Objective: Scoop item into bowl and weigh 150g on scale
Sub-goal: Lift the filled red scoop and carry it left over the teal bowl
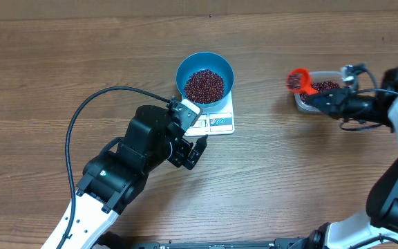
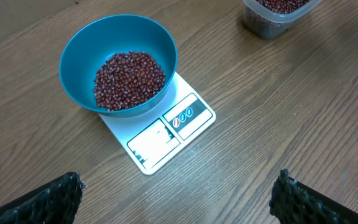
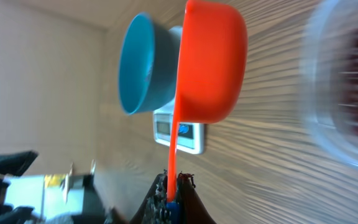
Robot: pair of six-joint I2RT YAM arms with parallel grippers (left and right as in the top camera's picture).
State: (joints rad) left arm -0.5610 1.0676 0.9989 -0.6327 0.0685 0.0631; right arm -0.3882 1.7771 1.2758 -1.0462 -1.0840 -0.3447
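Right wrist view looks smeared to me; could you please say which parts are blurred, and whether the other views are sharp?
Right wrist: the clear tub and wood grain are streaked, the orange scoop is fairly crisp. Left wrist: sharp on bowl, beans and scale. Overhead: sharp except for the moving right arm and scoop, evenly lit.

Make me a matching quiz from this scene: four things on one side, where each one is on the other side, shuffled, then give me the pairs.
Things:
1. bowl
2. scale
3. orange scoop
4. clear tub

Places:
A. gripped in the right tool
B. standing on the table, apart from the scale
C. under the bowl
D. on the scale, holding beans

Pairs: 1-D, 2-C, 3-A, 4-B
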